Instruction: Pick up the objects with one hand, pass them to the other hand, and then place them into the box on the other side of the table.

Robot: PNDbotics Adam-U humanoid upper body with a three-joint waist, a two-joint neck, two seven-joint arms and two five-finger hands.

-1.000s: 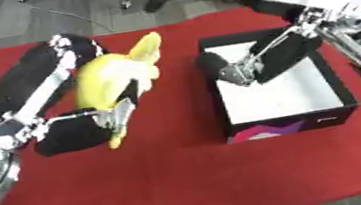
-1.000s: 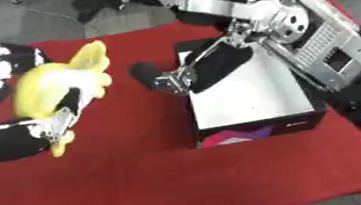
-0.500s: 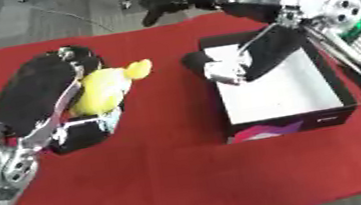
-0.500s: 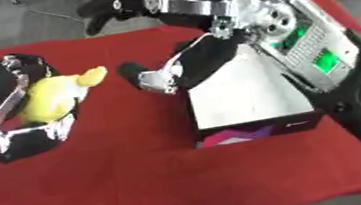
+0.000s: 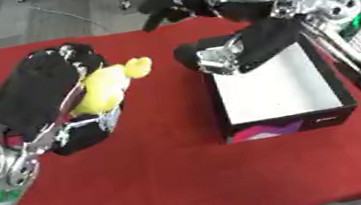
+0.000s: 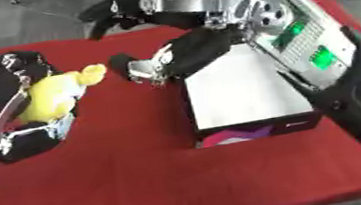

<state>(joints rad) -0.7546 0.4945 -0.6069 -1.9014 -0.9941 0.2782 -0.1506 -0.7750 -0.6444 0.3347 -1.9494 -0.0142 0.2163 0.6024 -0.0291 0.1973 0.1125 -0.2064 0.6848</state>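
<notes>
Handover pending: yellow toy in left robot hand, right robot hand reaching over

While the left robot hand (image 5: 47,100) has its fingers curled round the soft yellow plush toy (image 5: 109,83), that toy sits lifted well above the red cloth-covered surface (image 5: 168,177), left of centre, with a small rounded yellow end poking out toward the middle. Right robot hand (image 5: 213,59) hangs over the far-left corner of the open black cardboard box with a white floor (image 5: 275,91), fingers wide open, nothing in them; the two robot hands are near each other but apart, a strip of red between them. Box lies on the right side of the surface, a coloured pattern on its front wall, nothing seen inside it.

Judgement on handling: toy looks light, squashy, likely fuzzy so not slippery, not fragile; will deform under a pinch, so a wrap round the body is safer than a fingertip pinch. Best spot for the receiving robot hand is probably the exposed rounded end and the upper body that sticks out past the left fingers, since the rest is covered. Risk: toy sagging or slipping out if the left lets go before the right has closed. Pass not yet made, box placing not yet done
</notes>
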